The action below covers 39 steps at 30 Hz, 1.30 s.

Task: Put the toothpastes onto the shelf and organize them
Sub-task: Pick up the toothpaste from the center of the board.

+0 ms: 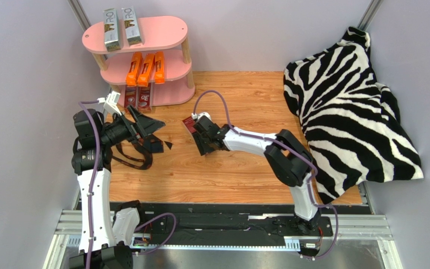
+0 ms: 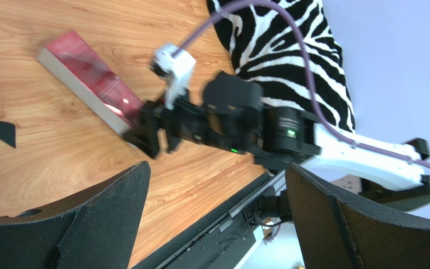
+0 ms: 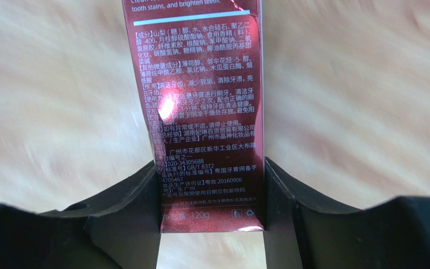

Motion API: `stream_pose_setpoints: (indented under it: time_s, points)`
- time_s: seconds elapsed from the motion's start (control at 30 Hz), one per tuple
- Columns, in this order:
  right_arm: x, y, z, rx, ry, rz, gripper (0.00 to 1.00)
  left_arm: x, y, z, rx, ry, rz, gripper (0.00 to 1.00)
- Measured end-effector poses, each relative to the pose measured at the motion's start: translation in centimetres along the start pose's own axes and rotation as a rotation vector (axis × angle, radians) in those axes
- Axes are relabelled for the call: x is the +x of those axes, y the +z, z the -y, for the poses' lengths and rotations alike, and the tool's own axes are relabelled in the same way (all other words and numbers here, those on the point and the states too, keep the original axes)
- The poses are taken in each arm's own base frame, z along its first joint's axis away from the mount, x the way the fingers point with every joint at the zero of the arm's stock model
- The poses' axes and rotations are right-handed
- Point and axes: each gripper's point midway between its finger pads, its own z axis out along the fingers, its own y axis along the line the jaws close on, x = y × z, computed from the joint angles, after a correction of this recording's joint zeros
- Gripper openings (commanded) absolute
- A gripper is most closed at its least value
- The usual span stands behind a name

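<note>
- Over the wooden tabletop (image 1: 245, 168), the right gripper (image 3: 211, 190) clamps one end of a long dark red toothpaste carton (image 3: 200, 84), probably leaving its length free to slide in.
- The left gripper (image 1: 154, 133) gapes empty beside the pink three-tier shelf (image 1: 172, 25), each tier holding one colour.

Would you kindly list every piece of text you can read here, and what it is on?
"tooth stains, and brighten teeth." on the dark red carton in the right end effector.
"GB/T 8372" on the same carton.
"120g" on the same carton.
Silver-grey cartons: large letters "RO".
</note>
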Motion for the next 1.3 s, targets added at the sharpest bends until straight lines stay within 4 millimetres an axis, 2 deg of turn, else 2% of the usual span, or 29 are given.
stream_pose_setpoints:
  time_s: [0.13, 0.23, 0.33, 0.43, 0.53, 0.67, 0.83, 0.97, 1.1, 1.2, 1.3]
  points:
    - [2.2, -4.0, 1.2, -0.015, -0.015, 0.003, 0.39, 0.4, 0.3, -0.9, -0.006, -0.001, 0.000, 0.99]
    - [1.8, -7.6, 1.2, -0.043, -0.040, 0.061, 0.38, 0.3, 0.5, -1.1, -0.003, -0.001, -0.001, 0.99]
    - [1.0, -11.5, 0.4, -0.081, -0.071, 0.141, 0.38, -0.1, 1.1, -1.5, 0.017, -0.004, -0.014, 0.99]
    - [0.5, -15.5, -0.8, -0.128, -0.103, 0.225, 0.38, -0.1, 2.2, -2.7, 0.034, -0.040, -0.048, 0.99]
    - [0.8, -19.0, -2.1, -0.189, -0.157, 0.281, 0.39, 1.1, 3.6, -4.3, 0.024, -0.097, -0.114, 0.99]
    - [1.9, -22.2, -3.4, -0.253, -0.237, 0.314, 0.39, 3.1, 5.2, -4.2, 0.043, -0.112, -0.216, 0.99]
    - [3.5, -23.5, -3.1, -0.253, -0.313, 0.290, 0.39, 4.4, 5.7, -3.1, 0.096, -0.100, -0.283, 0.99]
    - [4.4, -23.4, -2.6, -0.231, -0.351, 0.261, 0.39, 5.2, 5.8, -2.3, 0.126, -0.085, -0.323, 0.92]
    - [4.6, -23.3, -2.1, -0.205, -0.365, 0.254, 0.39, 6.8, 6.1, -1.2, 0.163, -0.073, -0.392, 0.89]
    - [4.8, -23.3, -1.9, -0.194, -0.372, 0.248, 0.39, 8.1, 6.3, -0.5, 0.178, -0.062, -0.442, 0.84]
    - [4.9, -23.5, -1.8, -0.197, -0.378, 0.248, 0.39, 8.6, 6.4, -0.3, 0.182, -0.044, -0.458, 0.81]
